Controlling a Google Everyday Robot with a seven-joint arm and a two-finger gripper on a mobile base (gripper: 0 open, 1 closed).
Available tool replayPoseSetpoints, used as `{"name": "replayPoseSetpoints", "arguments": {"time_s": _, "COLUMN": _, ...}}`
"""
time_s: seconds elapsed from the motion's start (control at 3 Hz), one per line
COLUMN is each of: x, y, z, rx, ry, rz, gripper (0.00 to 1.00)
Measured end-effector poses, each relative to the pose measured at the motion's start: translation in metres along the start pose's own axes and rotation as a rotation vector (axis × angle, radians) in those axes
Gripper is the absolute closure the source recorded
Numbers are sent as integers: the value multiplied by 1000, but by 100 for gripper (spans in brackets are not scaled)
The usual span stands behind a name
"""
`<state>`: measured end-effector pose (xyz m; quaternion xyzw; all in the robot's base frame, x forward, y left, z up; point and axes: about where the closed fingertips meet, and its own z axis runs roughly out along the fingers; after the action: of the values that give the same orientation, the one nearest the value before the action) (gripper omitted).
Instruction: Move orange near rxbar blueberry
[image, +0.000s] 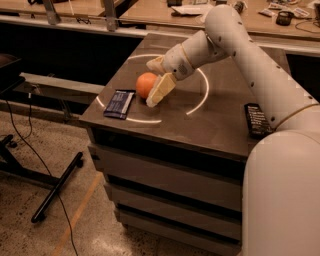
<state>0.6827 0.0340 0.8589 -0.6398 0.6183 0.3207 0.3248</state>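
The orange (145, 85) rests on the dark tabletop (200, 125), just right of the rxbar blueberry (119, 104), which lies flat near the table's front left corner. A small gap separates the two. My gripper (151, 84) reaches in from the right and sits around the orange. Its fingers are spread. The near finger (161, 90) is against the orange's right side and the far finger (155, 64) stands a little behind it. The orange does not look clamped.
A black-wrapped bar (257, 120) lies near the table's right edge, partly behind my arm. White curved lines mark the tabletop. Drawers front the table below. A black stand and cables are on the floor at left. Cluttered benches stand behind.
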Motion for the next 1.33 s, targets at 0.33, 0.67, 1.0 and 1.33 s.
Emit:
{"name": "replayPoseSetpoints", "arguments": {"time_s": 0.33, "x": 0, "y": 0, "z": 0, "rx": 0, "ry": 0, "rz": 0, "gripper": 0}}
{"name": "replayPoseSetpoints", "arguments": {"time_s": 0.67, "x": -2, "y": 1, "z": -8, "rx": 5, "ry": -10, "rz": -13, "gripper": 0}}
{"name": "replayPoseSetpoints", "arguments": {"time_s": 1.0, "x": 0, "y": 1, "z": -25, "rx": 10, "ry": -43, "rz": -17, "gripper": 0}}
{"name": "replayPoseSetpoints", "arguments": {"time_s": 1.33, "x": 1, "y": 6, "z": -77, "rx": 121, "ry": -74, "rz": -24, "gripper": 0}}
